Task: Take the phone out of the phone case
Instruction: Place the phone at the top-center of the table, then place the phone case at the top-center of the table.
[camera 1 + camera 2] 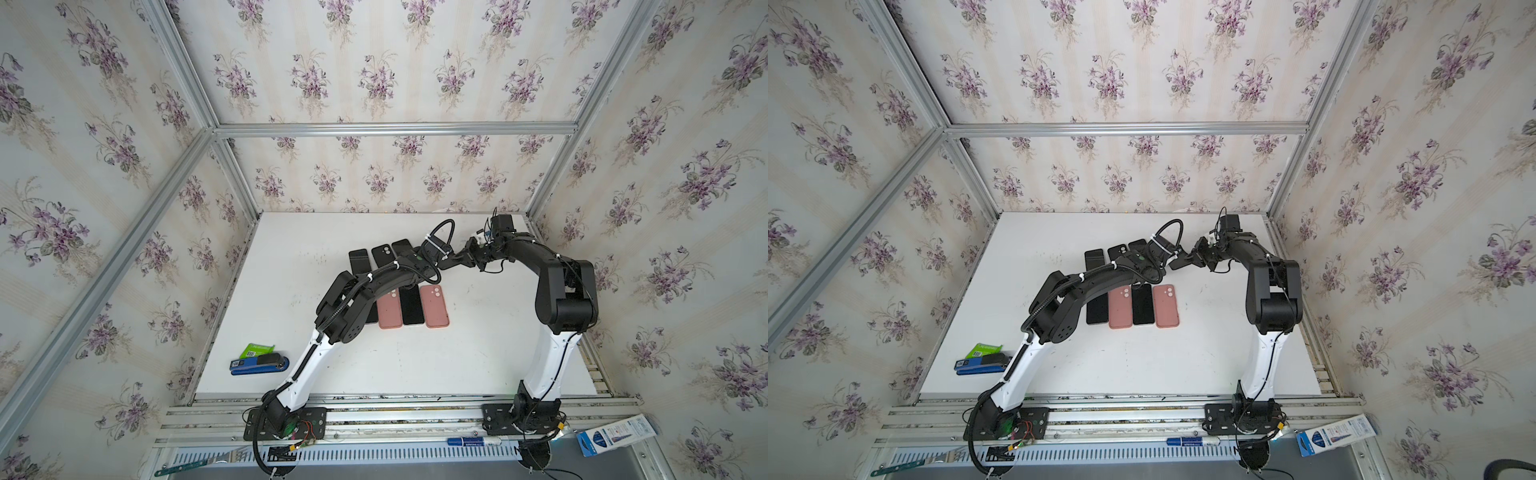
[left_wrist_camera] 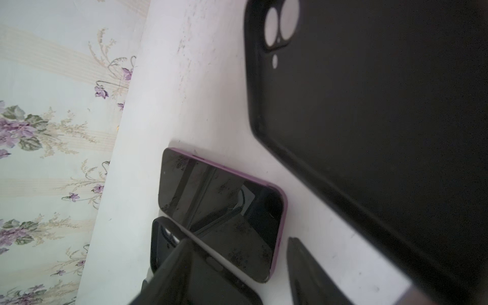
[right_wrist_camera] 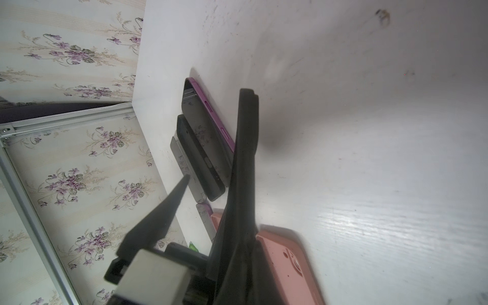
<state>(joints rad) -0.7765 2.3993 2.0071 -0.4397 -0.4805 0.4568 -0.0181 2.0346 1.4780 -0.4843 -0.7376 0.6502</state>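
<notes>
My right gripper is shut on a black phone case and holds it edge-on above the table. In the left wrist view the phone case fills the right part of the frame, and white shows through its camera holes. My left gripper sits right beside the case with its fingers apart and only table and lying phones between them. I cannot tell which phone came out of this case.
A purple-edged phone, a black phone and another dark phone lie in a back row. In front lie two pink cases and black phones. A blue stapler sits at the table's left.
</notes>
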